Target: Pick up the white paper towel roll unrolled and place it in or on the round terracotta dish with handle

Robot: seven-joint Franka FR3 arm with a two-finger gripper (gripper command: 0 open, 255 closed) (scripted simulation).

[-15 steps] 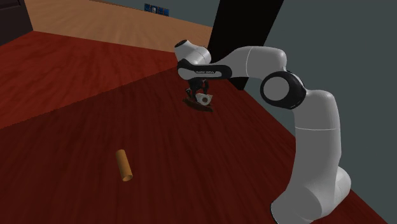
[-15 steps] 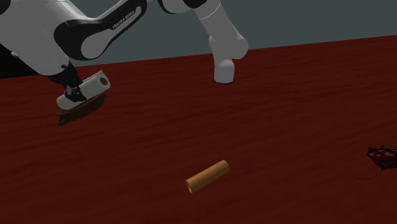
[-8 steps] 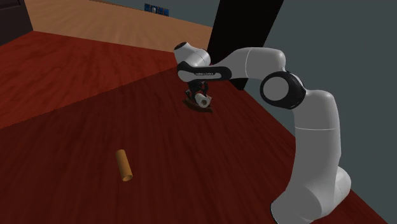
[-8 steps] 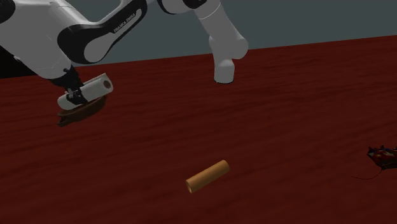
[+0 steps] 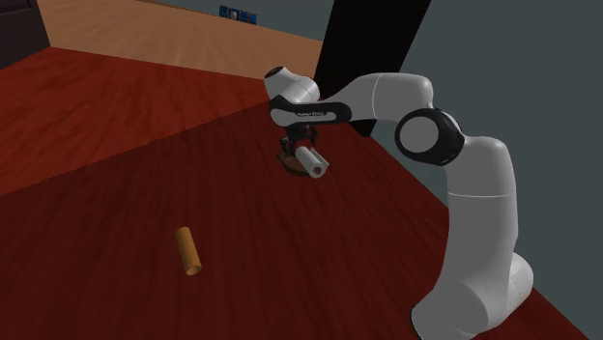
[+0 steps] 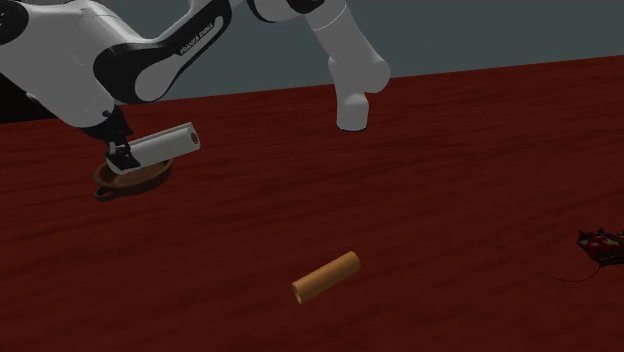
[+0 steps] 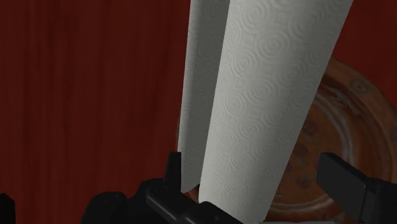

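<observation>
Black fingers [image 7: 348, 181] stand spread with the roll [image 7: 261, 95] between them. One is right against its side and the other is clear of it, so nothing pinches it. The white roll runs out ahead of the fingers, slanting over the dish [image 7: 347, 114], which lies just beneath them on the dark red table [image 7: 76, 95]. Whether the roll's lower end touches the dish I cannot tell. A brown tube [image 6: 326, 277] lies well away. I judge the carry done and the drop under way. What remains is for the roll to settle in the dish and the gripper [image 6: 118, 150] to lift clear.
</observation>
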